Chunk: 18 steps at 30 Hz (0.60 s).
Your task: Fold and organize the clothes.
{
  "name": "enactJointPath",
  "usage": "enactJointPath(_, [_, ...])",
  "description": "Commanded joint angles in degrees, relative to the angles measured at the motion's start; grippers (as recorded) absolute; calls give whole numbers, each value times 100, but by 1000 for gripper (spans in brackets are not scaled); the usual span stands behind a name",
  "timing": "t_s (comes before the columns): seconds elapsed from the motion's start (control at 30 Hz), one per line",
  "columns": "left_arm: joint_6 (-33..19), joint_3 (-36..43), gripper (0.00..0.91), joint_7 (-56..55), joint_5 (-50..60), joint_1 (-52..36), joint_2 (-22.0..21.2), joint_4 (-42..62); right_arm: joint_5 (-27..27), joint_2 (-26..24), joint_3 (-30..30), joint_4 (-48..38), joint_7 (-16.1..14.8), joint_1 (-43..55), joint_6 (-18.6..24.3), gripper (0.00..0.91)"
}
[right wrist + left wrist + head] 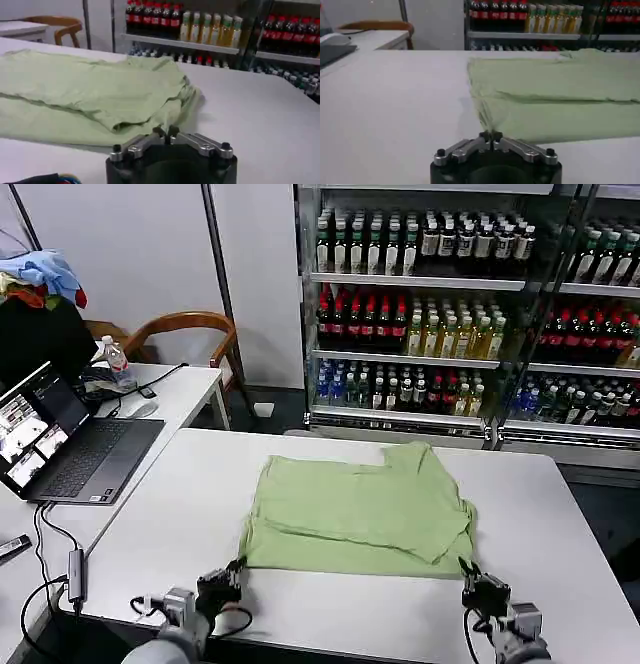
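While the light green polo shirt lies partly folded at the middle of the white table, both grippers sit low at the table's near edge. The shirt is doubled over itself: an upper layer lies on a lower layer, and the lower layer's hem runs along the near side. A sleeve or collar part sticks out at the far right corner; chest print and buttons cannot be made out.

Left gripper: at the shirt's near left corner. In the left wrist view its 2 fingertips are pressed together, with a thin pinch of the shirt's corner fabric rising between them.

Right gripper: at the shirt's near right corner. In the right wrist view the fingertips stand nearly together, a narrow slit between them, right at the edge of the shirt. Whether cloth is caught there, I cannot tell.

To the robot's left, an open laptop sits on a 2nd table, a wooden chair behind it. Shelves of bottled drinks stand beyond the table.
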Motion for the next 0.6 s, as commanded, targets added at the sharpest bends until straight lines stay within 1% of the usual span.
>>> enactJointPath(0.03, [-212, -828, 50, 33, -6, 1677, 205, -936, -473, 58, 99, 598, 56, -1094, 242, 0])
enactJointPath(0.1, [-266, -823, 50, 32, 82, 1782, 191, -907, -533, 72, 102, 659, 102, -1341, 340, 0])
enactJointPath(0.27, [-345, -795, 50, 31, 177, 1952, 96, -988, -614, 54, 301, 829, 61, -1895, 427, 0])
enactJointPath(0.33, [-347, -781, 50, 12, 176, 2032, 104, -1070, -626, 38, 322, 811, 65, -1951, 447, 0])
enactJointPath(0.43, [-377, -749, 50, -54, 211, 2116, 106, -1204, -668, 27, 306, 831, 154, -2035, 553, 0])
enactJointPath(0.47, [-371, -740, 202, -66, 224, 2113, 92, -1227, -692, 27, 291, 844, 162, -2060, 564, 91])
enactJointPath(0.5, [-355, -724, 907, -100, 240, 2095, 84, -1234, -725, 30, 284, 849, 163, -2066, 582, 907])
enactJointPath(0.6, [-302, -672, 907, -202, 624, 2005, 82, -1191, -826, 57, 261, 876, 162, -2104, 597, 907])
